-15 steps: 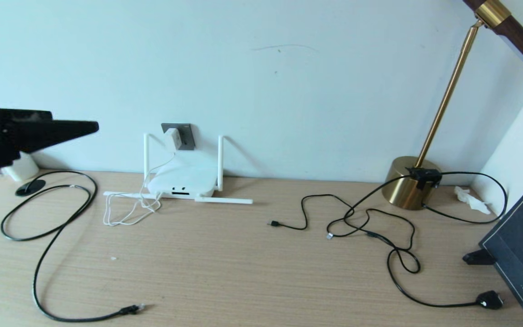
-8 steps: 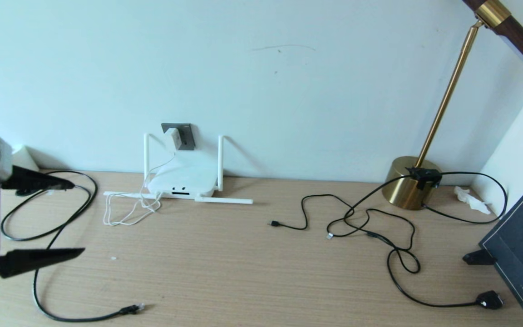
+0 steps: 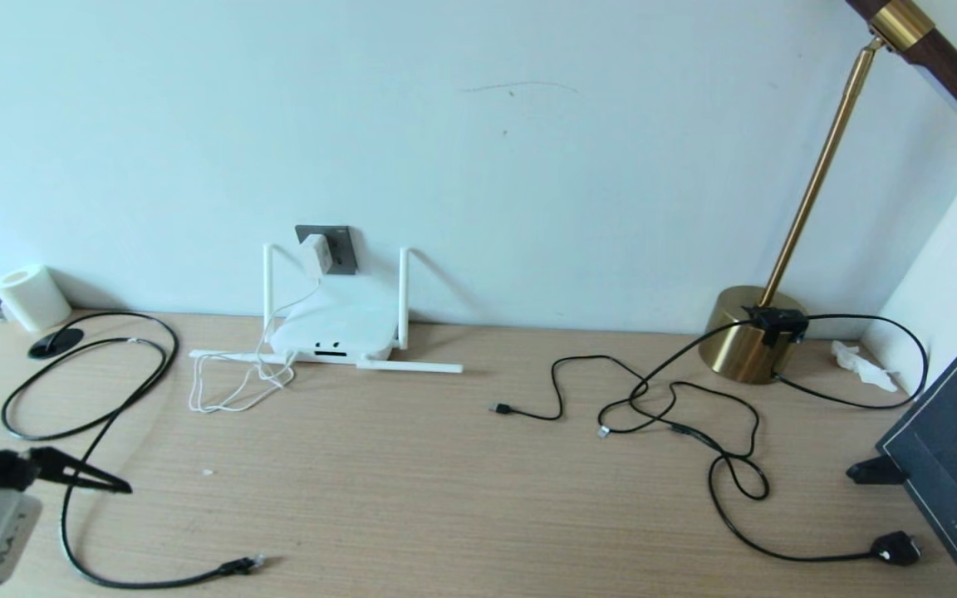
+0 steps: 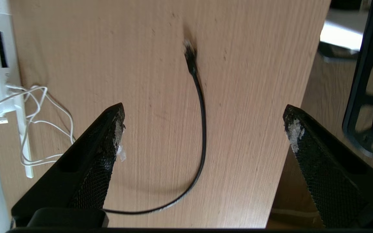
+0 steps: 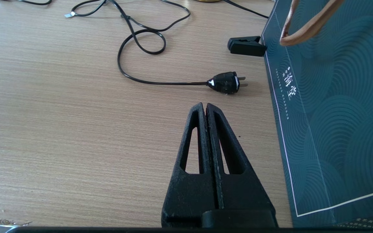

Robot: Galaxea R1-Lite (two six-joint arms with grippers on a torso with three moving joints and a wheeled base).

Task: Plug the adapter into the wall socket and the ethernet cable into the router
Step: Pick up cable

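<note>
The left gripper (image 3: 71,475) sits at the lower left of the head view, mostly cut off by the frame edge, with its fingers spread wide and holding nothing. The ethernet cable (image 3: 80,465) loops on the surface (image 3: 445,498) there, its plug end near the bottom edge. The adapter (image 3: 316,253) sits in the wall socket (image 3: 341,249), hiding part of it. The router (image 3: 333,335) lies just below. The right gripper (image 5: 207,108) is closed and empty, seen only in its own wrist view.
</note>
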